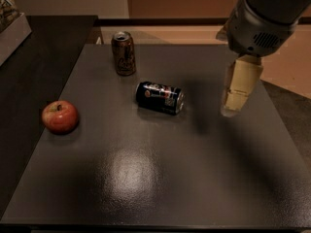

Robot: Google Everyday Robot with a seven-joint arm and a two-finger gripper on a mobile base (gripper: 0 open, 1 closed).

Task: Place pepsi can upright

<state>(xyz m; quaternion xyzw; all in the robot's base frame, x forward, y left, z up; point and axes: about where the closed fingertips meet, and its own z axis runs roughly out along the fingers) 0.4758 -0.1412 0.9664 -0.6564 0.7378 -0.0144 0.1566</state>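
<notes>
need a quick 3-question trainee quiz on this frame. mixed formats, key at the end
1. True or false: the dark navy-blue pepsi can stands upright on the dark grey table.
2. Which thing stands upright? A) the pepsi can B) the brown soda can C) neither
3. Fill in: the pale two-finger gripper hangs on the picture's ___ side of the pepsi can, apart from it. The round red apple lies on the opposite side.

Key
1. False: it lies on its side.
2. B
3. right
</notes>
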